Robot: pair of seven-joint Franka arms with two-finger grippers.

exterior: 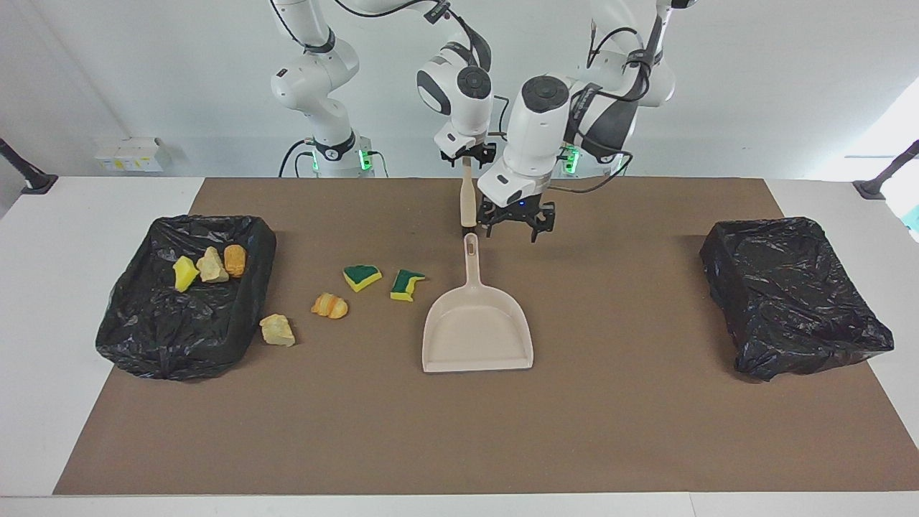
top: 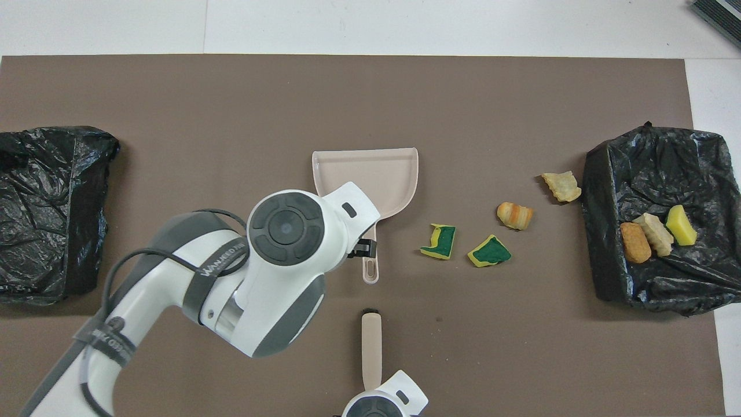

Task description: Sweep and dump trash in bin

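My left gripper (exterior: 518,228) hangs with jaws apart above the dustpan (exterior: 477,323) handle. My right gripper (exterior: 467,156) is closing on the upright brush's top. Trash: 4 scraps (exterior: 330,305) lie on the mat (exterior: 617,431) beside the dustpan; 3 scraps (exterior: 210,266) sit in the bin (exterior: 179,337) at the right arm's end.

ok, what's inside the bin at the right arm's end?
Three scraps lie in the black-lined bin: a yellow sponge piece, a pale foam chunk and an orange-brown lump. Anything under the liner's folds is hidden.
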